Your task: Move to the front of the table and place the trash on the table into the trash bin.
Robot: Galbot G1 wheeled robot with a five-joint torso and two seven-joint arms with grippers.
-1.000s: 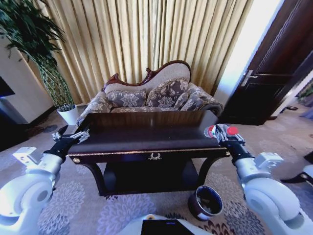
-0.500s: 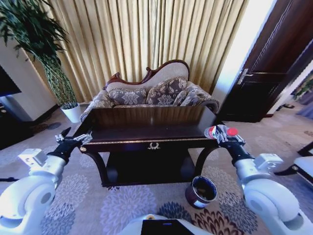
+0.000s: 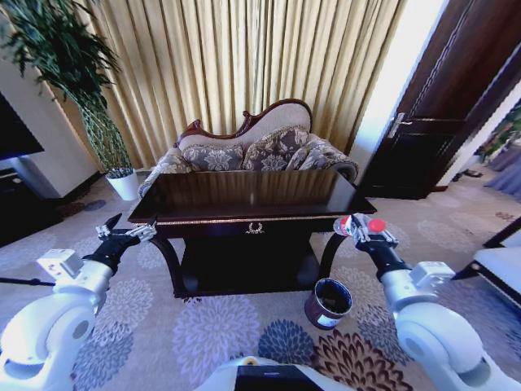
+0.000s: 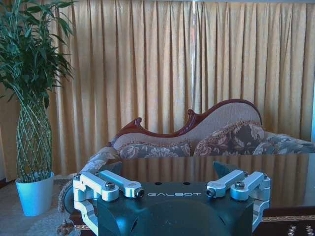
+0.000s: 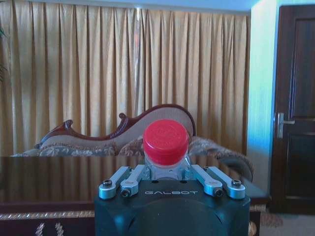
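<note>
Your right pincer (image 3: pixel 361 229) at centre right of the head frame is closed around one small clear bottle (image 5: pixel 166 147) with a red cap; in the right wrist view that cap stands up between the linkages, and the label is not readable there. The bottle sits just off the right front corner of the worktop (image 3: pixel 244 213), above and slightly right of the trash bin (image 3: pixel 328 302). You have one bin: a small round dark bucket with a shiny rim and a pale label low on its side, standing on the patterned carpet (image 3: pixel 212 334) by the worktop's right front leg, lower centre right of the frame. The worktop is one long dark glossy piece with gold trim, a gold emblem at the middle of its front and a lower shelf. Your left pincer (image 3: pixel 124 234) hangs at centre left, off the worktop's left front corner, fingers spread wide with nothing between them. One sofa (image 3: pixel 244 151) stands behind the worktop.
</note>
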